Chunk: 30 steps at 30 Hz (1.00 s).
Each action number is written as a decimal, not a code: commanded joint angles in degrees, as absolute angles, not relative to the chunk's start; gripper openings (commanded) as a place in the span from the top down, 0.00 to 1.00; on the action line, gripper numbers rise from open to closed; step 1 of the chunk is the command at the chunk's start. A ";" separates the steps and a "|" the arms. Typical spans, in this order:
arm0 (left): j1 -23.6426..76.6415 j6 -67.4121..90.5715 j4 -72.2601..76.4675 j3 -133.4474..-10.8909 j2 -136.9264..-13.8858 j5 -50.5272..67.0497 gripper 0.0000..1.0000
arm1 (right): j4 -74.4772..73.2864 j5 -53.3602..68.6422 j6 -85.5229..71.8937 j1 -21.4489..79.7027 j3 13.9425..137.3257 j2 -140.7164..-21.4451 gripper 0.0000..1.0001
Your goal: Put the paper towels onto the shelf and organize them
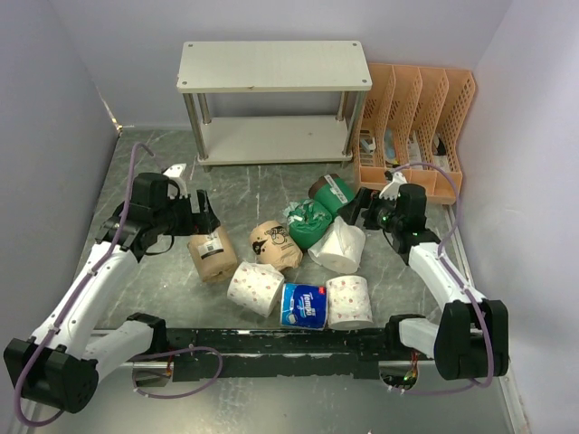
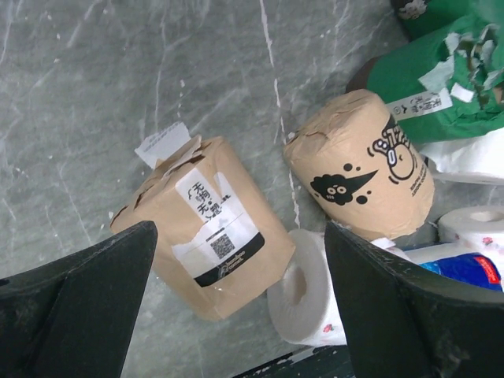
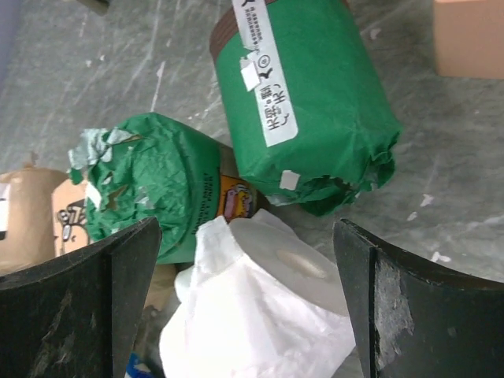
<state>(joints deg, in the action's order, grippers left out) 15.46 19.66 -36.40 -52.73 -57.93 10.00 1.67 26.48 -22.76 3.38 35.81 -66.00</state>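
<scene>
Brown-wrapped roll (image 1: 211, 254) lies beside the gaping left pincer (image 1: 208, 217); the right pincer (image 1: 355, 210) gapes too

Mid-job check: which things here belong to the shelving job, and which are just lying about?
Job: labelled brown roll; cartoon-print brown roll; torn green roll; intact green roll; blue-wrapped roll; loose white roll; patterned white rolls; two-tier shelf.
Lying about: orange file organizer.
</scene>
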 commanded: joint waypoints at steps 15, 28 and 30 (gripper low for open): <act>15.11 18.90 -32.17 -52.10 -59.56 13.35 0.01 | 9.41 31.49 -24.18 3.51 25.68 -67.07 0.14; 15.12 18.90 -32.26 -52.05 -60.09 13.19 0.01 | 15.32 38.36 -27.72 3.52 23.00 -72.40 1.00; 15.12 18.93 -32.17 -52.03 -60.11 13.25 0.01 | 14.01 38.13 -28.01 3.57 23.41 -70.66 1.00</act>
<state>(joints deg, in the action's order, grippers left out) 15.46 19.66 -34.09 -52.53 -60.05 12.10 17.69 36.03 -28.01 3.03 25.04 -71.61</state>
